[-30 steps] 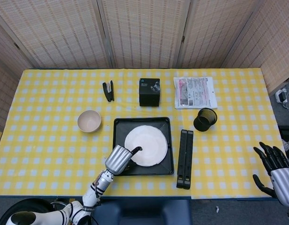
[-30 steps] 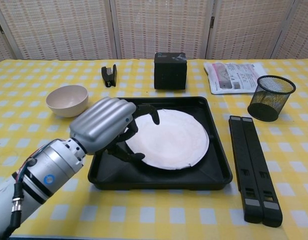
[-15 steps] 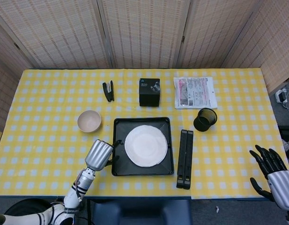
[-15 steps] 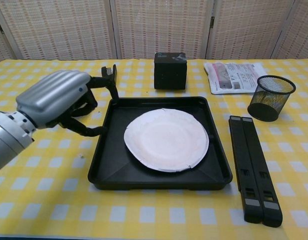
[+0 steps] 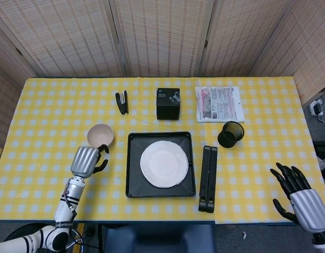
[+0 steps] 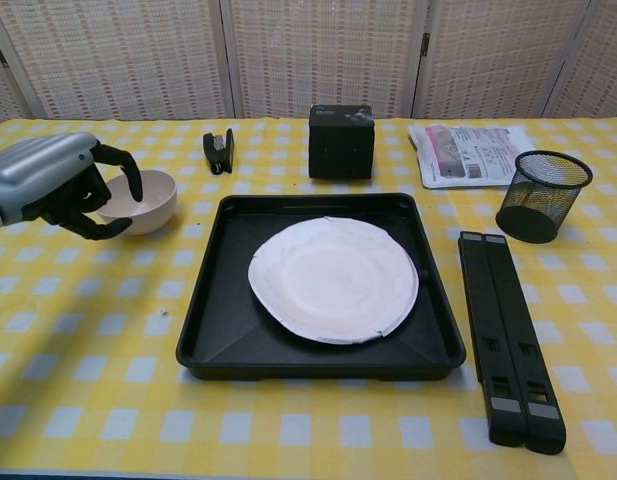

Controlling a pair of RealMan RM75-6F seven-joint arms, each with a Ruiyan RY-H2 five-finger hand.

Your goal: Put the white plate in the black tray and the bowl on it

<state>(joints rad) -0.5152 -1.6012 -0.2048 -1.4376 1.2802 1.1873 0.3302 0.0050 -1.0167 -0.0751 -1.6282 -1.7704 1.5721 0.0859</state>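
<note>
The white plate (image 5: 164, 163) (image 6: 334, 278) lies flat inside the black tray (image 5: 133, 182) (image 6: 218, 340) at the table's middle. The beige bowl (image 5: 100, 135) (image 6: 148, 199) stands upright on the cloth to the left of the tray. My left hand (image 5: 86, 161) (image 6: 58, 183) hovers just in front of the bowl, its fingers curved and apart around nothing, their tips close to the bowl's near rim. My right hand (image 5: 299, 192) is at the table's near right corner, fingers spread, holding nothing; the chest view does not show it.
A black stapler (image 5: 121, 102), a black box (image 5: 168, 103) and a printed pouch (image 5: 219, 104) lie behind the tray. A mesh pen cup (image 5: 230, 134) and a long black folded bar (image 5: 207, 177) sit right of the tray.
My left hand has let go of the plate, left the tray and moved left to the bowl. The plate stays in the tray. My right hand has shifted slightly inward.
</note>
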